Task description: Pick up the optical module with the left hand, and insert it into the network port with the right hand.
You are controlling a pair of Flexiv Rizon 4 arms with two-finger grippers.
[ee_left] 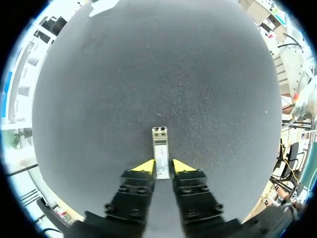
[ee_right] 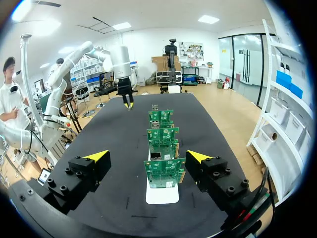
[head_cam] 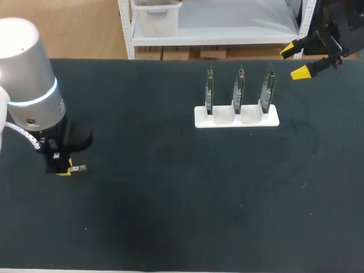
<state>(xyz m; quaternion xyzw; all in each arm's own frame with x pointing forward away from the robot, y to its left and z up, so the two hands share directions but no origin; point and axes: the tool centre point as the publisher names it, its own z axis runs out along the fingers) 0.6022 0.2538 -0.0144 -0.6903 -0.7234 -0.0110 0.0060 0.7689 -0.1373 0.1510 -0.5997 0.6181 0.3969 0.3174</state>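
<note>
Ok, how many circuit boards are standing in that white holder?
3. They stand upright, side by side in the white holder: the left board, the middle board and the right board. None appears hidden.

A dark, matte table (head_cam: 170, 227) carries a white stand (head_cam: 236, 118). Three green circuit boards (head_cam: 240, 90) stand upright in the stand's slots, one behind another in a row, parallel and apart. Faint curved scuff marks (head_cam: 304, 136) show on the table's surface just past one end of the stand.
</note>
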